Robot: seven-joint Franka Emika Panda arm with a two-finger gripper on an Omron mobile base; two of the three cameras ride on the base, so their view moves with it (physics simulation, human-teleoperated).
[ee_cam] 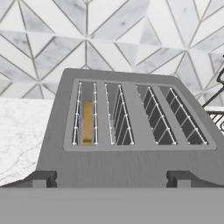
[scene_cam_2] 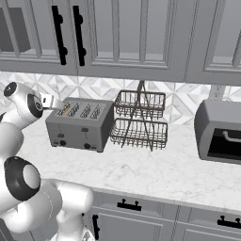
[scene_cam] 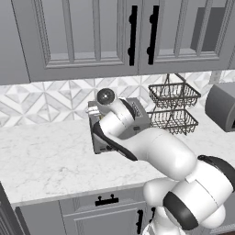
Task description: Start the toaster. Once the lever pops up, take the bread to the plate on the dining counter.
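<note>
The grey four-slot toaster (scene_cam_2: 80,123) stands on the marble worktop against the tiled wall. My arm partly covers the toaster (scene_cam: 137,114) in the left base view. From the hand view I look down on the toaster (ee_cam: 131,153). The tan bread (ee_cam: 87,122) sits low in its leftmost slot. My gripper (ee_cam: 111,179) hovers just above the toaster's front edge, open, fingertips (ee_cam: 41,178) wide apart and holding nothing. From the right, the gripper (scene_cam_2: 51,101) is at the toaster's upper left corner. The plate and the dining counter are out of view.
A two-tier wire basket (scene_cam_2: 140,120) stands right of the toaster, and a toaster oven (scene_cam_2: 221,132) stands farther right. Wall cabinets (scene_cam: 92,36) hang low over the worktop (scene_cam: 46,156). Drawer fronts run below the counter edge.
</note>
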